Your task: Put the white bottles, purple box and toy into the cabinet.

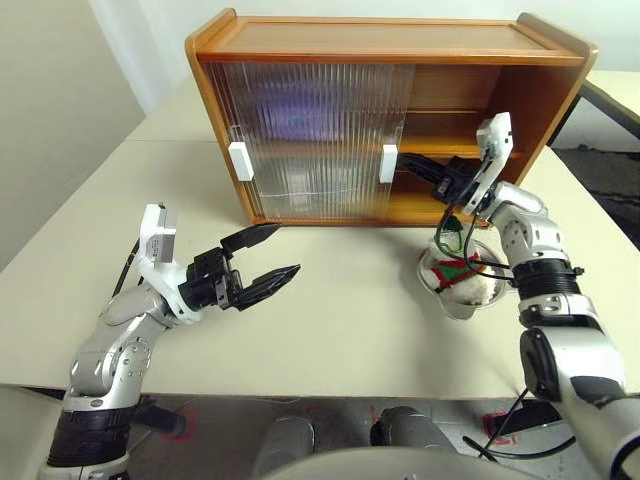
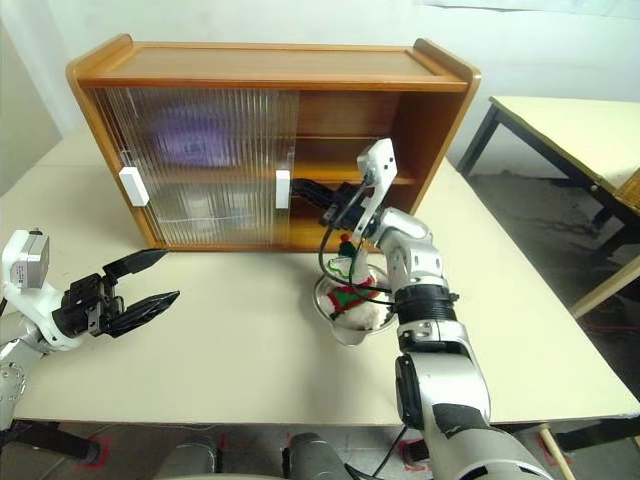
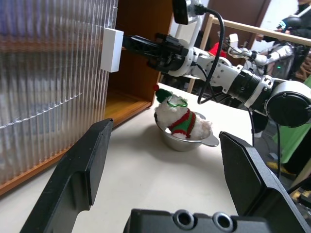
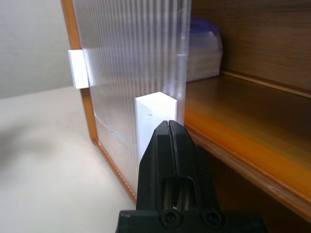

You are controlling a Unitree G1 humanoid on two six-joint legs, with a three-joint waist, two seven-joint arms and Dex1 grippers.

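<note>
Beside the cabinet [image 1: 460, 90], the toy [image 1: 465, 275] sits in a steel bowl [image 1: 455, 300] on the worktop [image 1: 340, 330]; right pincer [image 1: 408, 166] clenched at a door handle [image 1: 388, 163], left pincer [image 1: 268, 255] released.

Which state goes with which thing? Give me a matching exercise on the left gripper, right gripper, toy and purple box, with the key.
Things:
1. left gripper
2. right gripper
3. toy
4. purple box

States:
A. lying in the steel bowl on the table
B. fingers shut, tips at the white handle of the sliding door
C. on the cabinet's upper shelf, partly behind the ribbed door
D. fingers wide open above the table, holding nothing

Pairs: 1-D, 2-B, 3-A, 4-C
</note>
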